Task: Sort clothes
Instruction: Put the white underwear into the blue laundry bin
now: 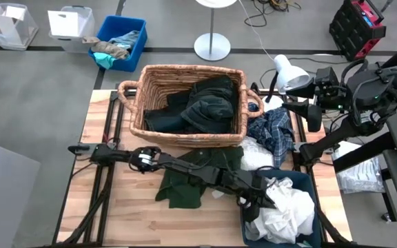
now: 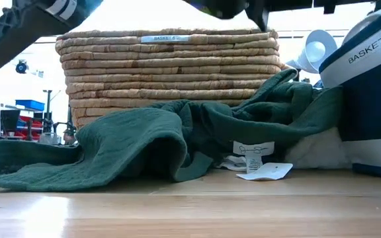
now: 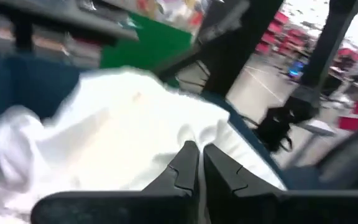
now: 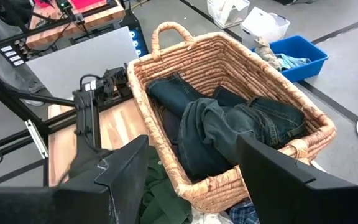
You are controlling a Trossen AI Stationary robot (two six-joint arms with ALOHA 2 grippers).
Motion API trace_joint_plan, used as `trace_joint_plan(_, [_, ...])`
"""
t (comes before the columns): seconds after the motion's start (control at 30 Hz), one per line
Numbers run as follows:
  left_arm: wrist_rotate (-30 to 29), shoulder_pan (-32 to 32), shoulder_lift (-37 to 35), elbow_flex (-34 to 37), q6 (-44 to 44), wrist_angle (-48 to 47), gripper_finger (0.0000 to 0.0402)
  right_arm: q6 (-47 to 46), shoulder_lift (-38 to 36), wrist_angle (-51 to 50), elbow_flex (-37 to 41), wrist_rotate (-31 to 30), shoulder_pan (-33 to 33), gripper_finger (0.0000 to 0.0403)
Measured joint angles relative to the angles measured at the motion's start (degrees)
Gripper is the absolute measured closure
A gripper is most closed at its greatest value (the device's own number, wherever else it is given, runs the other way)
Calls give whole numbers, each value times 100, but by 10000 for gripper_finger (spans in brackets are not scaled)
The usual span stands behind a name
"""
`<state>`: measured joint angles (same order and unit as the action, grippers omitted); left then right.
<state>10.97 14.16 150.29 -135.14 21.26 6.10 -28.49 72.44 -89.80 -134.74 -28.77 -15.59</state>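
My left arm reaches across the table to the blue bin (image 1: 309,184) at the near right. My left gripper (image 1: 252,201) is over the bin's left side, shut on a white garment (image 3: 123,124) of the white pile (image 1: 288,210) in it. A dark green garment (image 1: 191,180) lies spread on the table under the arm, also in the low view (image 2: 177,139). A navy plaid garment (image 1: 274,134) and a white one (image 1: 255,155) lie right of the wicker basket (image 1: 185,134), which holds dark clothes (image 1: 205,107). My right gripper (image 4: 191,168) is open and empty, high at the far right, facing the basket. My left gripper pinches a fold of the white garment (image 3: 182,134) between its two fingertips (image 3: 188,155); creases run out from the tips. One layer or several, I cannot tell. The garment lies on the pile in the blue bin, slack.
A white desk lamp (image 1: 291,72) stands by the basket's far right corner. A small blue bin of teal and grey rags (image 1: 119,41) and clear boxes (image 1: 71,24) sit on the floor beyond the table. Bare wood (image 1: 116,207) shows at the near left.
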Motion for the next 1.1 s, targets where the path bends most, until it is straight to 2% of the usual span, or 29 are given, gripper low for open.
trace_joint_plan(0.1, [164,-15,33,389,614,665,401,-31,26,-9,0,0,0,170])
trace_joint_plan(0.27, [262,-31,18,473,863,578,379,-46,49,-22,2,10,-2,170])
trace_joint_plan(0.47, [306,-27,-12,5,231,-293,294,-44,72,-22,2,11,0,170])
trace_joint_plan(0.6, [-88,-4,-234,90,-33,-789,230,-42,76,-23,7,12,-2,170])
trace_joint_plan(0.7, [-369,32,-357,39,-465,-1251,201,-44,76,-22,7,11,-1,170])
trace_joint_plan(0.83, [-717,74,-602,42,-910,-1574,190,-44,79,-24,7,13,-1,170])
trace_joint_plan(1.1, [-846,80,-890,17,-1388,-2270,196,-46,79,-22,7,17,-1,170])
